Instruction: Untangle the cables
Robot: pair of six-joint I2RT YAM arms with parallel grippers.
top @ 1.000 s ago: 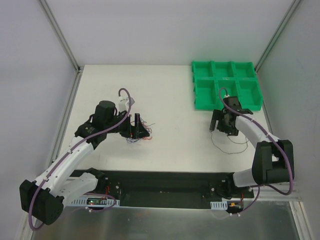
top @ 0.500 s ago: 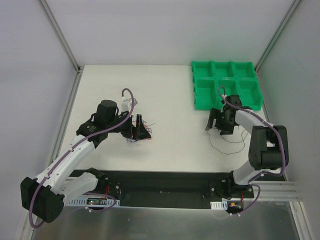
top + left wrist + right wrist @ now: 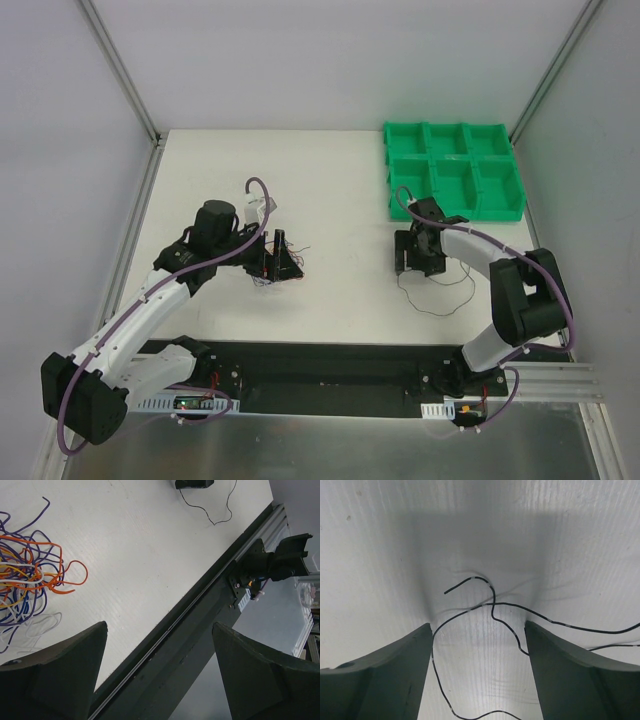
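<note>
a: nearest, right side of the bench (image 3: 340,200): one black cable (image 3: 492,602), alone, curling flat on the white surface.
b: and the right pincer (image 3: 477,626)?
a: released, spread wide, straddling that strand without pinching it.
b: handling?
a: probably hair-light, limp and springy; likely to slip from a loose nip. best taken at a free end or on a raised curl, low to the bench.
b: a touch farther, on the left?
a: one knot of cables (image 3: 25,575): orange, blue-purple, white, a hint of yellow. too entwined for a strand count. left pincer (image 3: 159,627) just beside it, released too, gripping nothing.
b: tugging hard?
a: risky; apt to tighten the loops. better to start from an outer orange loop.
b: farthest?
a: one green tray (image 3: 455,170), six compartments.
</note>
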